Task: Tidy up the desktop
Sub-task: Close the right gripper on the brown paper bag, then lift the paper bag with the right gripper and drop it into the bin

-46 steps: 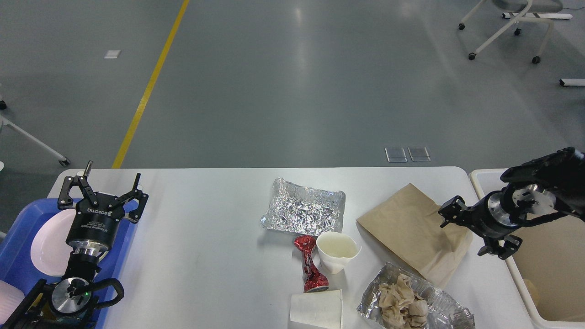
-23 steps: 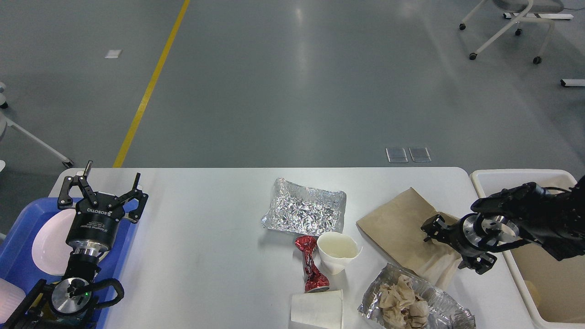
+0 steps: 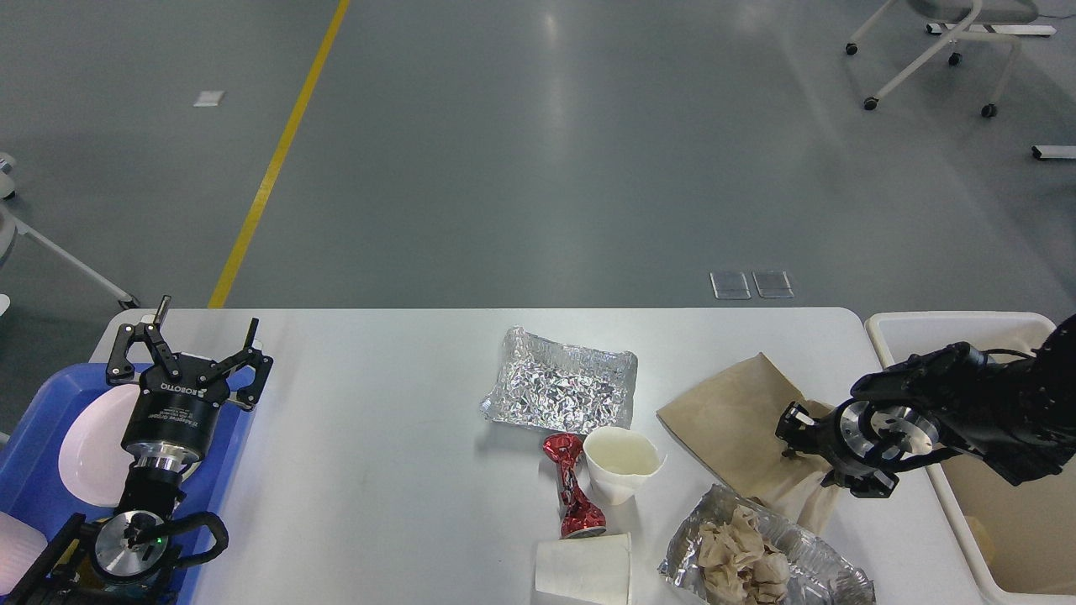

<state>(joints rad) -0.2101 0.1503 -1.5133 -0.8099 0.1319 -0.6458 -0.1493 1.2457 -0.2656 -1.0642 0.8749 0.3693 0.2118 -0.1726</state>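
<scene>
Since a second ago, the right gripper (image 3: 809, 447) has been dropping onto the brown paper bag's (image 3: 740, 420) right edge, which is bunching; whether its fingers are closed, I cannot tell. It should be pinching the crumpled edge firmly, then lifting the bag clear of the desktop (image 3: 378, 437) toward the cream bin (image 3: 891, 323) beside it. Far left, the left gripper (image 3: 189, 340) is hanging spread over the blue tray (image 3: 50, 386).

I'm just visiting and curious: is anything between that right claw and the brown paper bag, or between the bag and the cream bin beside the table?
Nothing visible. The right gripper is already at the brown paper bag on the desktop, at its right edge. The cream bin sits just past the table's right edge, with only bare tabletop between.
</scene>
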